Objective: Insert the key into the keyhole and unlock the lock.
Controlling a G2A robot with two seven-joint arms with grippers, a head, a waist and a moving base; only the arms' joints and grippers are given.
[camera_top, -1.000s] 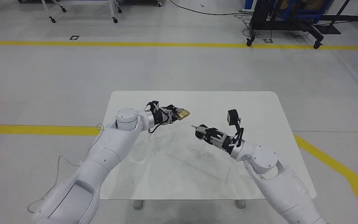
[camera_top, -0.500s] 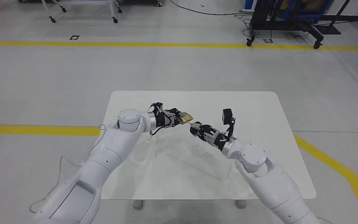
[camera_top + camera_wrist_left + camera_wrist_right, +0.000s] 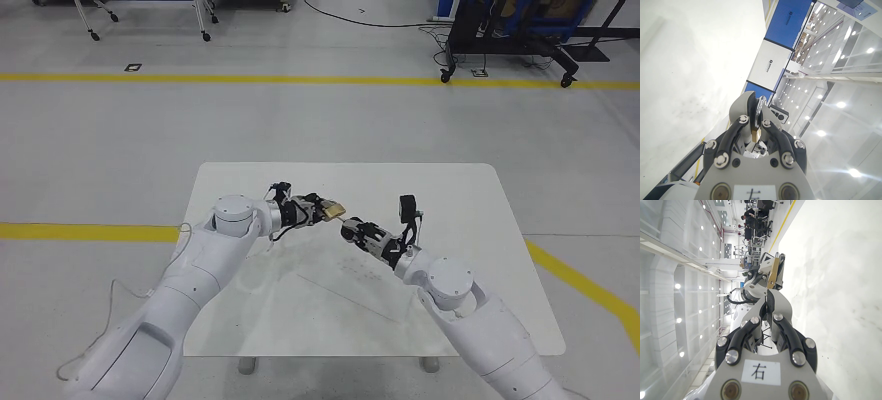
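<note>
Pale floor (image 3: 150,120) crossed by yellow lines (image 3: 300,77) surrounds a white table (image 3: 455,195) with rounded corners. We see bare tabletop on every side of the work, with wide margins toward both side edges, the far edge and the near edge. Both arms meet above the middle of the table, a little toward its far half and raised off the top, so we find free room all around them.

We see the left claw (image 3: 314,210) pinching a small padlock (image 3: 331,209), its fingers (image 3: 742,106) pressed against the upper part by the silver shackle (image 3: 761,103). The body is a slim brass-coloured block, and it reaches out from between the fingers. In the right wrist view it appears edge on and narrow.

Facing the bottom end of that body, the right claw (image 3: 351,230) is pressed together on the key (image 3: 766,300), a thin silver blade held between dark ribbed pads (image 3: 770,302). We find the key tip right at the bottom end of the padlock, roughly in line with the body, but we cannot tell how far it has gone in. The two claws sit nearly tip to tip, with just the padlock and key between them
</note>
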